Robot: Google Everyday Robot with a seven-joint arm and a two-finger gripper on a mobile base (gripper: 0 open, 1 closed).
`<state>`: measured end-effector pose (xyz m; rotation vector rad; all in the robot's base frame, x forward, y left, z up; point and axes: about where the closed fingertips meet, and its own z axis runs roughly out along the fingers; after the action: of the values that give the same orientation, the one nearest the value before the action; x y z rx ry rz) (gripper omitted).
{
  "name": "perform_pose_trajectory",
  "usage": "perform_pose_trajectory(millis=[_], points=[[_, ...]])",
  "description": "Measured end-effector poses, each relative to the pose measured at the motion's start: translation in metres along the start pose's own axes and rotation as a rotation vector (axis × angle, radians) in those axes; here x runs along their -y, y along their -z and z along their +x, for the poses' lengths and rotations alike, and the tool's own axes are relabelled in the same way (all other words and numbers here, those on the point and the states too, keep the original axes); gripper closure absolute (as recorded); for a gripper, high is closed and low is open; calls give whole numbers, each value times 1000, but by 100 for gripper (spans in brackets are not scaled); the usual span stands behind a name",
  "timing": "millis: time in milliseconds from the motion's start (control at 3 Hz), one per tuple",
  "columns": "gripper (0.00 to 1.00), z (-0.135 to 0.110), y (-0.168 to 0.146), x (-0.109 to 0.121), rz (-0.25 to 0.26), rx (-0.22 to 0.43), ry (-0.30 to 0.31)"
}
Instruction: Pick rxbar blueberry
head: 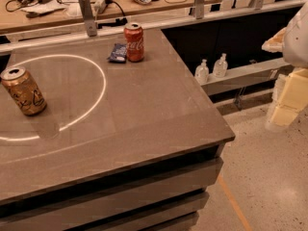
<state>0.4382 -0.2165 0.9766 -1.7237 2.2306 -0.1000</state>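
The rxbar blueberry (117,53) is a small flat navy-blue bar lying on the grey table (144,114) at the far side, touching the left side of an upright red cola can (134,42). A gold-brown can (22,91) stands at the table's left. My gripper (284,105) is at the right edge of the view, pale yellow, off the table and over the floor, far right of the bar and holding nothing.
A white ring of light runs across the table's left half. Two small clear bottles (211,69) stand on a low shelf right of the table. A cluttered wooden bench (120,4) with cables lies behind a metal rail. Open floor lies to the right.
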Motion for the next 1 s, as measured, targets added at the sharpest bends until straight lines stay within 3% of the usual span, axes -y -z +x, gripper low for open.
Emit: perform_pose_trajectory(millis=[333,667,1000], points=[[0,-4,-3,5,9,54,-5],[0,-15,-9,22,35,236,-21],[0,-44,-6,57,92,478,-52]])
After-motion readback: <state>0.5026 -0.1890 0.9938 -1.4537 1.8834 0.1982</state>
